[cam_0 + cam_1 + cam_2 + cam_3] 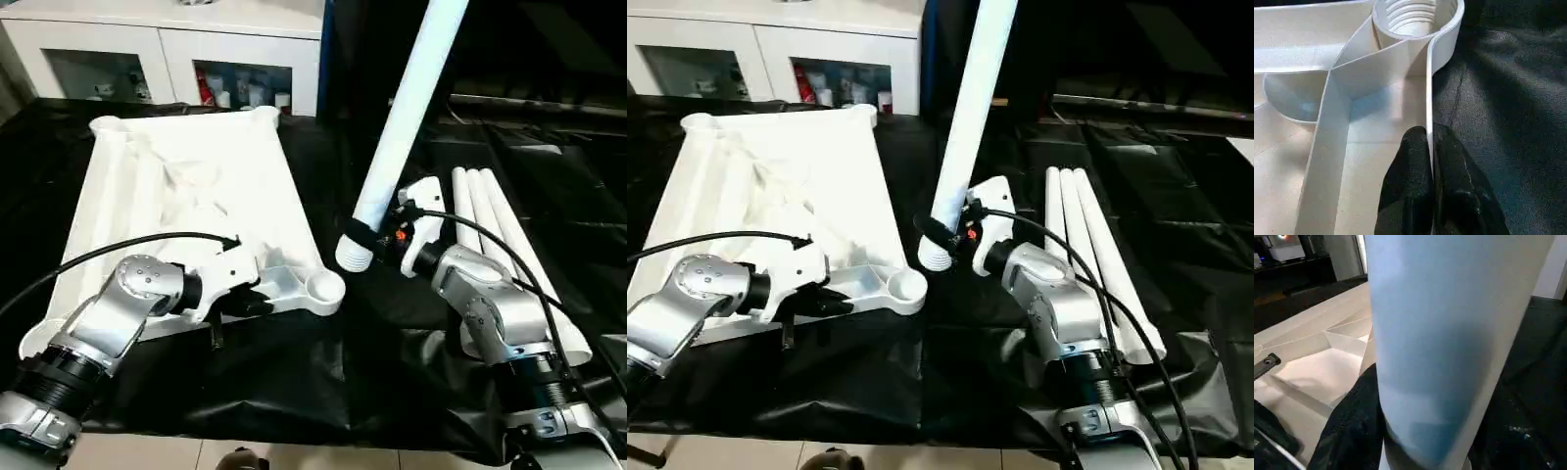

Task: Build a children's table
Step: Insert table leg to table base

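Tabletop (196, 186), white plastic and lying underside up on the black cloth-covered work table (294, 372), fills the left half of the head view, its ribs and rounded corner sockets facing the ceiling. The left gripper (1430, 161) has its two black fingers pressed together on the thin upright rim wall, one finger inside and one outside, just short of the near corner socket (320, 287) at about five o'clock on the tabletop. That rim looks stiff enough to take a pinch but narrow and smooth, so I judge the hold good for steadying the panel rather than lifting it; the whole moulding is probably light and slides easily on the cloth. The right gripper (377, 237) pinches a white tubular leg (407, 117) near its ribbed lower end, the tube leaning up toward one o'clock, its end hanging just beside the socket at roughly three o'clock from it, not yet seated. A long hollow tube like this should be light but top-heavy in a low grip, and glossy, so it may twist. Three more legs (495, 245) lie side by side on the cloth further toward three o'clock.
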Available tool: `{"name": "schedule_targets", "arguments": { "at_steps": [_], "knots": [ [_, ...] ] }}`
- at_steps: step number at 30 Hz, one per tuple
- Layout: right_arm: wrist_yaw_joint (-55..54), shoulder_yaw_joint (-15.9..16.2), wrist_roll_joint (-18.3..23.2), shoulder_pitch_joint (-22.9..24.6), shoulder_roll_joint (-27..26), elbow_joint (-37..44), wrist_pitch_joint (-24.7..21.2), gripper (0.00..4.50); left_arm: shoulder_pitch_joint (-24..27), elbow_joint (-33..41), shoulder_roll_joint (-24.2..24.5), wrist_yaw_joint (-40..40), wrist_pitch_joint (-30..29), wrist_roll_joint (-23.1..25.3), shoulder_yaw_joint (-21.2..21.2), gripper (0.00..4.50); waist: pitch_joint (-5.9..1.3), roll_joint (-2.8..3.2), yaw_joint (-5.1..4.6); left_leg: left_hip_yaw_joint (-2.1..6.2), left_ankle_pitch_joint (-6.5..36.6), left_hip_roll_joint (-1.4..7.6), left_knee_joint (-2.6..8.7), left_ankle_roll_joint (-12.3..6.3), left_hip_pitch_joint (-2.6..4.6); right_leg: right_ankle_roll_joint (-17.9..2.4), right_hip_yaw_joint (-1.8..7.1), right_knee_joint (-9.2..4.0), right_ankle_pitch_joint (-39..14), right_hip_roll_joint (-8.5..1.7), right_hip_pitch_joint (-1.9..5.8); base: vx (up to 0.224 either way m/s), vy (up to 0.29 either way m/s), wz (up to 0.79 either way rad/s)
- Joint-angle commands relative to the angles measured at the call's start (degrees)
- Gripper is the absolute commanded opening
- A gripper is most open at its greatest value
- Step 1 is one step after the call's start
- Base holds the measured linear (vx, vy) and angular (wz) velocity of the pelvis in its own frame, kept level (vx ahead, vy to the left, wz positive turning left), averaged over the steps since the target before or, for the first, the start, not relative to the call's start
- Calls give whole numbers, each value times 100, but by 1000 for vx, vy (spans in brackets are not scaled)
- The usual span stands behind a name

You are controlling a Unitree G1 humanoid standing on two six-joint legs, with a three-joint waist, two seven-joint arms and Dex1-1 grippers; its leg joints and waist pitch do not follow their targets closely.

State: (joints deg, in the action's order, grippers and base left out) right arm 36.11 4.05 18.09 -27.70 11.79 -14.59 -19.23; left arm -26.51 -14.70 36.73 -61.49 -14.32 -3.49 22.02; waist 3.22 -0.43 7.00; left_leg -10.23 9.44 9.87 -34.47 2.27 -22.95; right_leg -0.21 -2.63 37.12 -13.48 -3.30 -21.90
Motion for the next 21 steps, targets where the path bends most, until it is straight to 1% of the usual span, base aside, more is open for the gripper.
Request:
{"name": "schedule_targets", "arguments": {
  "at_steps": [1, 4, 5, 6, 7, 8, 9, 10, 13, 14, 15, 16, 17, 18, 21],
  "knots": [
    [44, -69, 5, 33, 38, 177, 83, 189, 53, -148, 6, 149, -70, 230, 47, 0, -409, 88, -11, 139, 1114, 338, 438, 260, 211, -1216, 263, -387, -32, -520, 190, 0, 0, 0],
    [73, -86, 57, 34, 27, 193, 44, 189, 67, -153, -9, 106, -116, 194, 12, 0, -410, 86, -32, 138, 1157, 339, 437, 271, 219, -1221, 268, -394, -110, -522, 188, 0, 0, 0],
    [140, -169, 238, 18, -4, 257, -89, 189, 67, -133, -59, 105, -4, 147, -48, 0, -401, 83, -36, 140, 1170, 337, 442, 260, 211, -1227, 269, -403, -145, -523, 190, 0, 0, 0],
    [173, -197, 308, 11, -11, 286, -142, 189, 64, -123, -84, 115, 26, 127, -73, 0, -404, 84, -35, 143, 1180, 344, 443, 248, 216, -1224, 269, -405, -178, -530, 194, 0, 0, 0],
    [338, -202, 456, 13, 20, 388, -277, 189, 40, -110, -148, 125, 154, 120, -78, 0, -401, 44, -39, 140, 1165, 345, 442, 203, 211, -1224, 271, -415, -164, -524, 202, 0, 0, 0],
    [367, -198, 475, 14, 28, 405, -298, 189, 35, -105, -158, 125, 159, 118, -75, 0, -405, 56, -25, 140, 1145, 352, 437, 193, 216, -1225, 272, -407, -149, -530, 197, 0, 0, 0],
    [605, -154, 619, 25, 100, 538, -470, 189, -3, -58, -244, 102, 200, 102, -39, 0, -406, 50, -23, 140, 1093, 349, 435, 155, 210, -1222, 266, -400, -112, -526, 204, 0, 0, 0],
    [745, -73, 652, 42, 148, 614, -571, 189, -32, 18, -352, 67, 204, 54, 6, 0, -412, 52, -15, 140, 1059, 355, 433, 137, 210, -1217, 266, -394, -74, -528, 204, 0, 0, 0],
    [867, 80, 617, 68, 197, 677, -713, 188, -78, 156, -546, -22, 226, -12, 113, 0, -423, 44, 11, 125, 847, 352, 409, 61, 208, -1255, 261, -377, 171, -528, 193, 0, 0, 0],
    [869, 85, 612, 69, 199, 677, -712, 188, -80, 155, -550, -22, 226, -10, 115, 0, -422, 43, 18, 125, 844, 351, 408, 57, 202, -1266, 262, -377, 178, -534, 196, 0, 0, 0],
    [908, 160, 540, 79, 236, 671, -692, 188, -102, 144, -602, -15, 223, 16, 156, 0, -417, 24, 36, 119, 850, 350, 406, 49, 205, -1268, 263, -385, 128, -535, 190, 0, 0, 0],
    [909, 230, 441, 84, 285, 639, -680, 188, -126, 99, -682, 2, 290, 58, 190, 0, -416, 27, 44, 117, 865, 351, 405, 49, 208, -1260, 266, -390, 83, -537, 186, 0, 0, 0],
    [909, 235, 434, 84, 289, 637, -679, 188, -128, 96, -688, 3, 295, 61, 192, 0, -413, 28, 79, 116, 891, 354, 403, 68, 212, -1229, 268, -400, -18, -535, 178, 0, 0, 0],
    [914, 317, 284, 94, 374, 572, -662, 188, -162, 20, -803, -1, 429, 134, 238, 0, -405, 24, 99, 116, 922, 358, 409, 88, 208, -1200, 277, -422, -121, -547, 180, 0, 0, 0],
    [925, 386, 127, 109, 505, 491, -686, 188, -202, -76, -927, 48, 494, 199, 230, 0, -403, 25, 128, 119, 1046, 365, 419, 164, 225, -1113, 277, -435, -350, -546, 166, 0, 0, 0]
  ]
}}
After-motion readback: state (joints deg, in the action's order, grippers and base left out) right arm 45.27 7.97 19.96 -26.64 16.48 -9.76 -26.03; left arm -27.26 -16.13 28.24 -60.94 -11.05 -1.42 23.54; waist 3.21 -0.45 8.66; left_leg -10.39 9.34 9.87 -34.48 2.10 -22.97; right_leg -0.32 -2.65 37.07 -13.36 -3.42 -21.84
